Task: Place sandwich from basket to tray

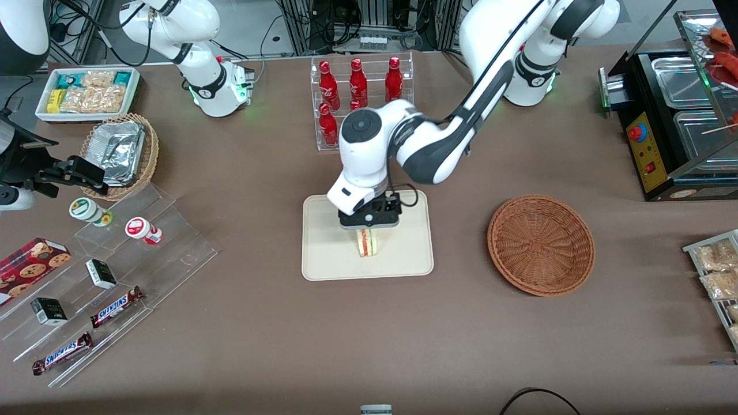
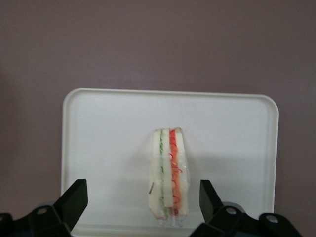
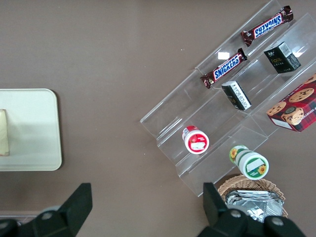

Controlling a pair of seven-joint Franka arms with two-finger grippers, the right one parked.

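The sandwich (image 1: pixel 368 242) stands on edge on the cream tray (image 1: pixel 403 259), its pale bread and red and green layers showing through clear wrap. My left gripper (image 1: pixel 369 226) hangs well above it, open. In the left wrist view the sandwich (image 2: pixel 170 173) sits on the tray (image 2: pixel 108 138) between the two black fingers (image 2: pixel 74 197), and neither finger touches it; the gripper (image 2: pixel 142 193) holds nothing. The reddish-brown basket (image 1: pixel 540 245) lies empty beside the tray, toward the working arm's end of the table. The right wrist view catches the tray's edge (image 3: pixel 34 128) and a slice of the sandwich (image 3: pixel 4 132).
A clear rack of red bottles (image 1: pixel 360 86) stands farther from the front camera than the tray. Acrylic steps with snack bars and cups (image 1: pixel 115 271), a tan basket of foil trays (image 1: pixel 121 153) and a white snack bin (image 1: pixel 86 92) lie toward the parked arm's end. A black food warmer (image 1: pixel 674 121) stands at the working arm's end.
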